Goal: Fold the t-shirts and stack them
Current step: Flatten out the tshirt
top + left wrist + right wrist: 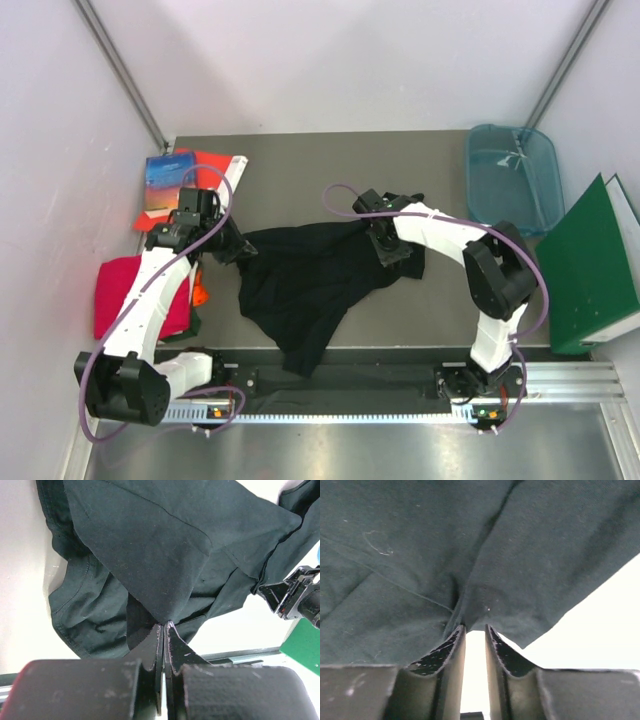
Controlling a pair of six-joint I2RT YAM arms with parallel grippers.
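L: left gripper (164, 630) has its jaws pressed together, pinching a peak of the large black t-shirt (150, 545), soft plain cloth. From the pinch the cloth fans out away from the wrist camera in a pulled triangle. A stitched hem loops round on the left of that view. In the top view this grip sits on the shirt's left edge.

R: right gripper (475, 630) has its fingers (447, 652) nearly together, with a thin slit of light between them. Black cloth puckers right at the tips and fills the view above them. Can't tell whether it's clamped or just touching. The top view puts this gripper on the shirt's upper right part. The left wrist view shows it at the far edge of the cloth.

The black t-shirt lies crumpled around the middle of the dark grey table (300, 165), between the two grippers. One tail reaches toward the near edge.

The second one, a crimson-pink t-shirt (118, 290) folded into a rectangle, is at the table's left edge, partly under the left arm and apart from the black one. A small orange thing (201, 296) sits just beside it; can't identify it.

Far left corner: blue book (167, 182) on a flat red sheet (222, 165). Far right corner: translucent teal plastic tub (480, 195). Right of the table: green binder (590, 265), tilted.
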